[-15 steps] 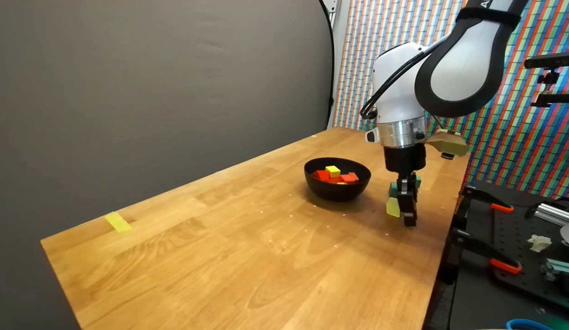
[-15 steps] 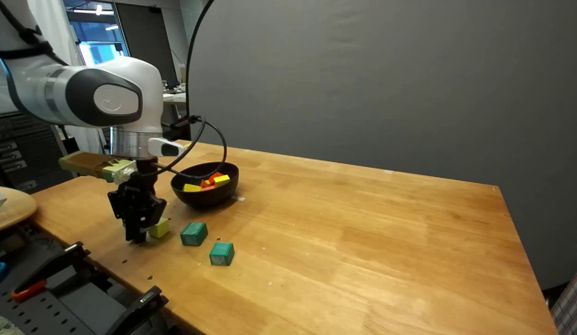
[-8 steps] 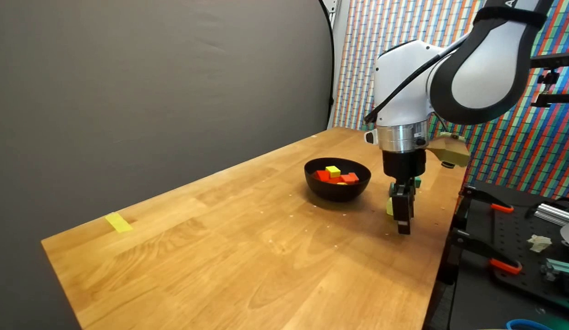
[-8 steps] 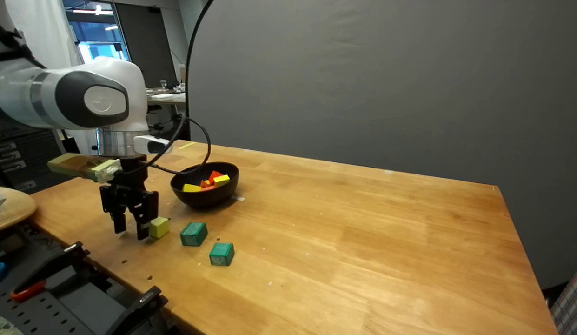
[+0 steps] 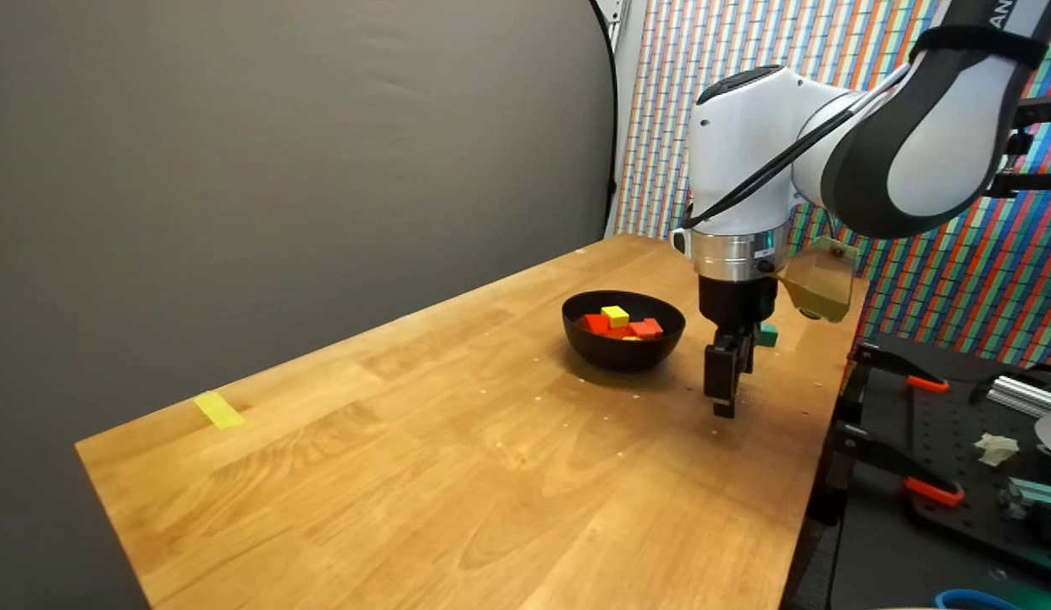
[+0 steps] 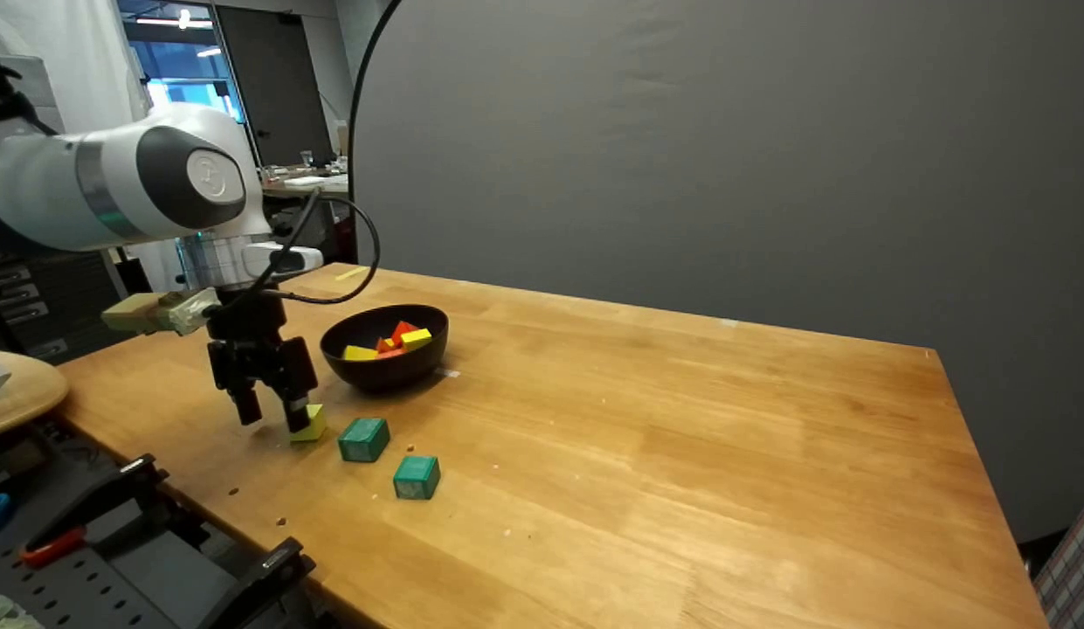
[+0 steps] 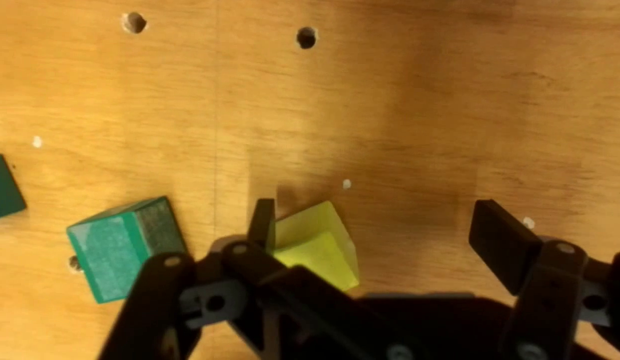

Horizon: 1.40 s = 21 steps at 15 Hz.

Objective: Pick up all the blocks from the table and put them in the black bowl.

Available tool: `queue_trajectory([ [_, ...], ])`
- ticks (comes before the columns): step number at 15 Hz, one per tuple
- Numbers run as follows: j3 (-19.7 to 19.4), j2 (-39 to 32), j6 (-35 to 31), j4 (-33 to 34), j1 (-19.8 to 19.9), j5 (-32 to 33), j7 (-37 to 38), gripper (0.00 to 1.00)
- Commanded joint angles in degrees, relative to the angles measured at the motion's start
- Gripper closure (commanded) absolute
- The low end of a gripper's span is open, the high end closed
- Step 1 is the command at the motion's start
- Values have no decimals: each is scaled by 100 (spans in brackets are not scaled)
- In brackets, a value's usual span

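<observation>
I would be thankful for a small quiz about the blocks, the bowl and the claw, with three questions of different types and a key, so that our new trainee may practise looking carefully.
1. How many green blocks can be seen on the table, outside the black bowl?
2. Which colour is the block nearest to the claw: A) red, B) yellow, C) green?
3. True or false: the claw is closed firmly around a block.

Key:
1. Two.
2. B; the yellow block on the table is right by the claw.
3. False; the claw is open.
</observation>
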<state>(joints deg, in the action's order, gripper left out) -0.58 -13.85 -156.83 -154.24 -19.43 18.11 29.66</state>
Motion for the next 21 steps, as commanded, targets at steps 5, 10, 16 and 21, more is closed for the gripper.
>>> queue_trajectory([
  [5, -304, -471, 619, 852, 95, 145, 87, 0],
  [10, -193, -718, 834, 1113, 332, -181, -274, 49],
  [16, -138, -542, 924, 991, 394, -313, -413, 85],
  [21, -21, -514, 1030, 920, 669, -369, -1133, 51],
])
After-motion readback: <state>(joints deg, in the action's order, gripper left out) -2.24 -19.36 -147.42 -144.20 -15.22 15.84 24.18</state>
